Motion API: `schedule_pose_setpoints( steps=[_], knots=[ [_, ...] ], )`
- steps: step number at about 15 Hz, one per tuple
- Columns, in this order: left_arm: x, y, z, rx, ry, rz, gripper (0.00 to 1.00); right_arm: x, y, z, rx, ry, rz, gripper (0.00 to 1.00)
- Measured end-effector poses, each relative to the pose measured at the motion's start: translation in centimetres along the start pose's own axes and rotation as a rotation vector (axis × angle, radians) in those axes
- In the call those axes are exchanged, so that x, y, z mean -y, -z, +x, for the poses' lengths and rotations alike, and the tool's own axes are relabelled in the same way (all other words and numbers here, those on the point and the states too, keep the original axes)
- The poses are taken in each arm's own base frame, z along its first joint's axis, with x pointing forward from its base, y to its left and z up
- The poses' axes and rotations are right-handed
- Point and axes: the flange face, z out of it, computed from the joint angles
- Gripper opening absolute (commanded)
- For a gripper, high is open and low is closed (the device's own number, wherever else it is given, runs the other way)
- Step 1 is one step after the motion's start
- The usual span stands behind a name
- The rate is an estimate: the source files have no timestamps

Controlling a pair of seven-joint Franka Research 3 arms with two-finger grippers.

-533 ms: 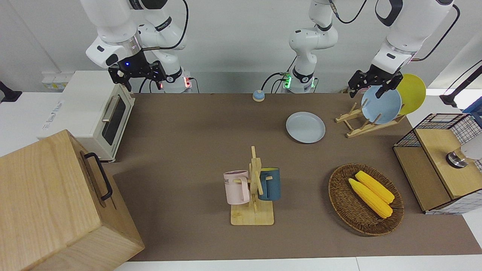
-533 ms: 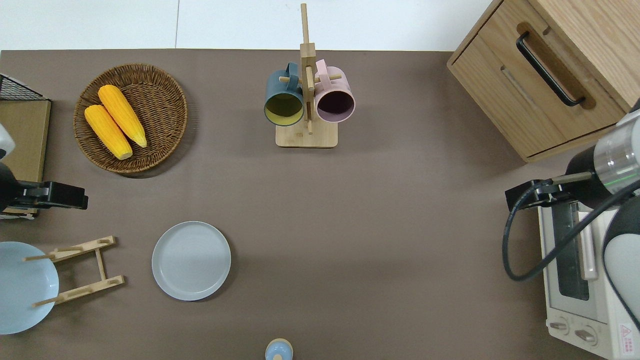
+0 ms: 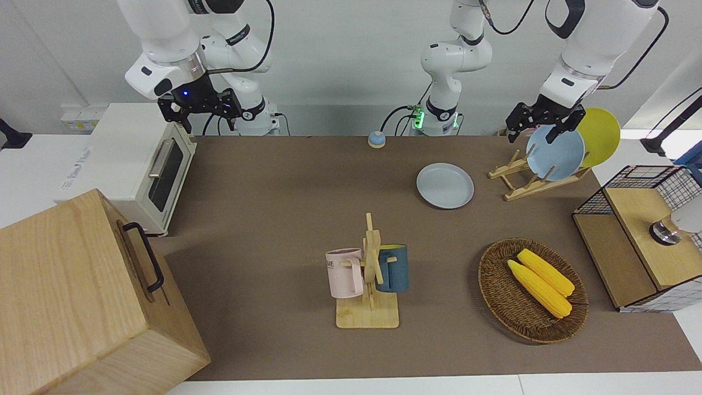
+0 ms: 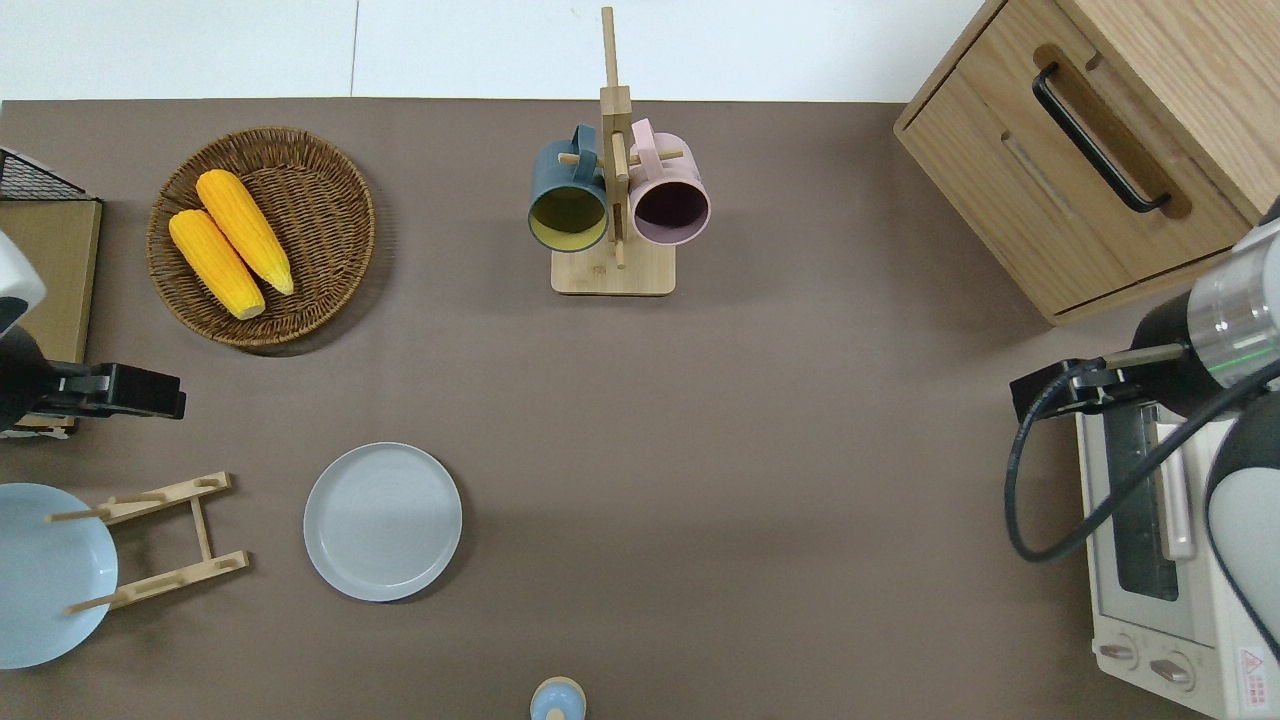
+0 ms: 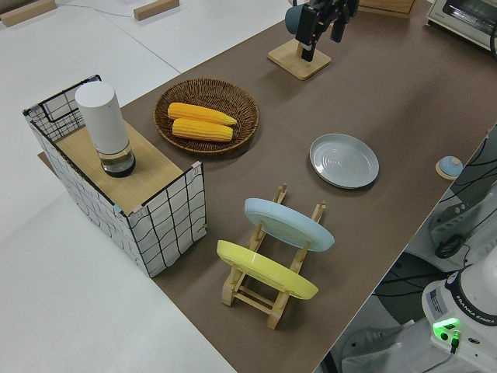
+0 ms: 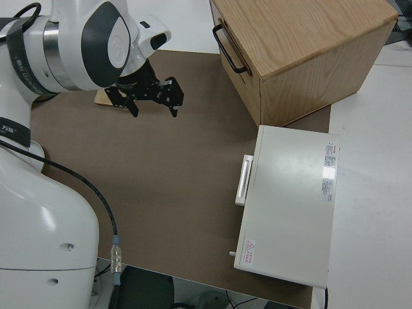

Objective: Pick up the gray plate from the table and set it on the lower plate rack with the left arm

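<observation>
Right now the gray plate (image 4: 382, 521) lies flat on the brown surface (image 4: 760, 480), just beside the lower plate rack (image 4: 165, 540), toward the right arm's end of it. Up in the air, the left hand (image 3: 544, 122) hangs empty with fingers spread, off the surface's left-arm end near the wire basket (image 4: 35, 180). Sky-blue plate (image 3: 555, 152) and yellow plate (image 3: 600, 134) stand in the rack. Right arm's parked.

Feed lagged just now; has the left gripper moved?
Yes, slightly: in the overhead view the left gripper has shifted toward the gray plate, relative to the basket.
</observation>
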Motion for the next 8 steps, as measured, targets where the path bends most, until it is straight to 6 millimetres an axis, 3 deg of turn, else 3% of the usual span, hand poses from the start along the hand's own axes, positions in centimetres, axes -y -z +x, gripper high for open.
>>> schedule_pose_setpoints(
  steps=[8],
  knots=[
    [-0.03, -0.98, -0.7, 0.083, 0.002, -0.006, 0.99, 0.0, 0.0, 0.0, 0.0, 0.0, 0.0, 0.983]
  ],
)
